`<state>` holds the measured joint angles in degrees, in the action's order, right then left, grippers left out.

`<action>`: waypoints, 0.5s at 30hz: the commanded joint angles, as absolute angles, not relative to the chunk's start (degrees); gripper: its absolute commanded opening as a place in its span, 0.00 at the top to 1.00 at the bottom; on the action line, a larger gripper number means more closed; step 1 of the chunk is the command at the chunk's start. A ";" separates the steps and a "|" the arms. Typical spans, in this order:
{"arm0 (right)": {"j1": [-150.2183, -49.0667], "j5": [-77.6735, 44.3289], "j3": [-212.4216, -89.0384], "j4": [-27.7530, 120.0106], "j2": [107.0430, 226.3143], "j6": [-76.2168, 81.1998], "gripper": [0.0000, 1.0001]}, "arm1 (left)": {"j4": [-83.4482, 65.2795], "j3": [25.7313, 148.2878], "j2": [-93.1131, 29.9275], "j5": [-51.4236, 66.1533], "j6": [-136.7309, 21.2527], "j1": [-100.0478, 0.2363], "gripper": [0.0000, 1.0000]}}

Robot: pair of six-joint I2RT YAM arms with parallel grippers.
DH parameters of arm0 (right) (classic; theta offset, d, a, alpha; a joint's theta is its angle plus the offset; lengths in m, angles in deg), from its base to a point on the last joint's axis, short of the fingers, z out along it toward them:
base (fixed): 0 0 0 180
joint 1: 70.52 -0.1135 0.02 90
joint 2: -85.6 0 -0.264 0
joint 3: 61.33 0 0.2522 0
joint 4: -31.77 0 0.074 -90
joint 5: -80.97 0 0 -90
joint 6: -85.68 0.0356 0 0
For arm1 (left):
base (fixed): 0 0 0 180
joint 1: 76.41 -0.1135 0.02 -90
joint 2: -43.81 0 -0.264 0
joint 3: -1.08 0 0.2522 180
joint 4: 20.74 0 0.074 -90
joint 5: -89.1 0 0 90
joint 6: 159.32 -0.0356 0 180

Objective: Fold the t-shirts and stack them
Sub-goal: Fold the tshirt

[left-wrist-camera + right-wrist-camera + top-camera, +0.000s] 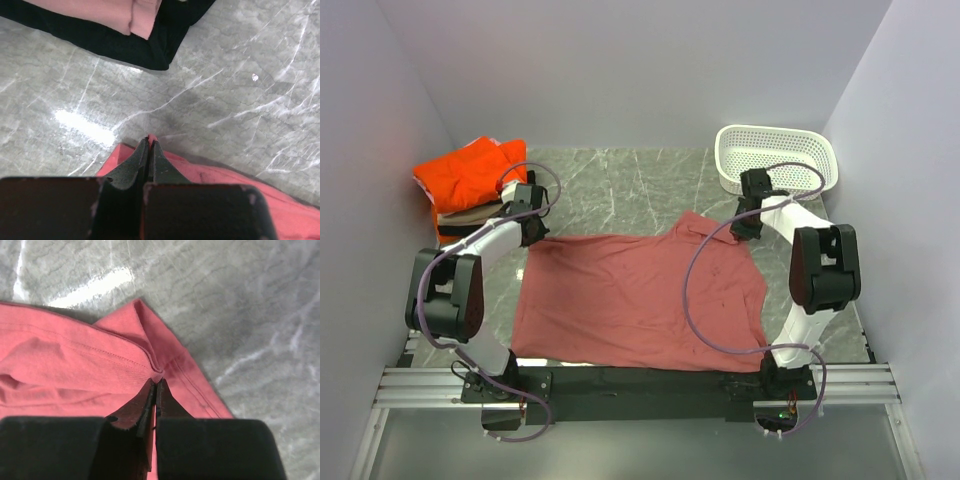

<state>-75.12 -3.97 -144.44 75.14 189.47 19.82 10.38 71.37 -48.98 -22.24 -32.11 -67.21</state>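
Your left gripper (150, 142) is pinched tight, jaws together, with a small tip of the salmon shirt (630, 295) caught between them. In the overhead view it sits at the shirt's 10 o'clock corner. Your right gripper (156, 384) is clamped just as narrow on a bunched fold of hem. That grip is near the shirt's 2 o'clock edge, where the cloth rises into a small peak.

The salmon shirt lies spread across the middle of the marble table (620, 190), mostly flat, with light wrinkles and its near edge along the arms' mounting rail.

At 10 o'clock on the table, just beyond your left gripper, stands a folded pile. The orange shirt (465, 175) is on top, the beige shirt (470, 213) under it and the black shirt (100, 42) at the bottom. Its corner is near the left fingertips but apart from them. At 1 o'clock sits the white basket (775, 160), just behind your right wrist. The right arm's cable (688, 290) loops over the shirt's right half.

Count: two grippers, one spread shirt, three folded shirts, one basket.
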 commanded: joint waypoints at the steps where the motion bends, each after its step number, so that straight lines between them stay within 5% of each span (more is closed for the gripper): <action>1: -74.65 -0.69 -143.92 76.56 181.86 18.35 1.00 | 9.11 70.48 -45.14 -24.80 -31.00 -67.26 0.99; 15: -74.73 1.96 -133.37 82.88 160.58 18.79 1.00 | 7.34 61.69 -35.74 -26.91 -27.66 -66.91 0.99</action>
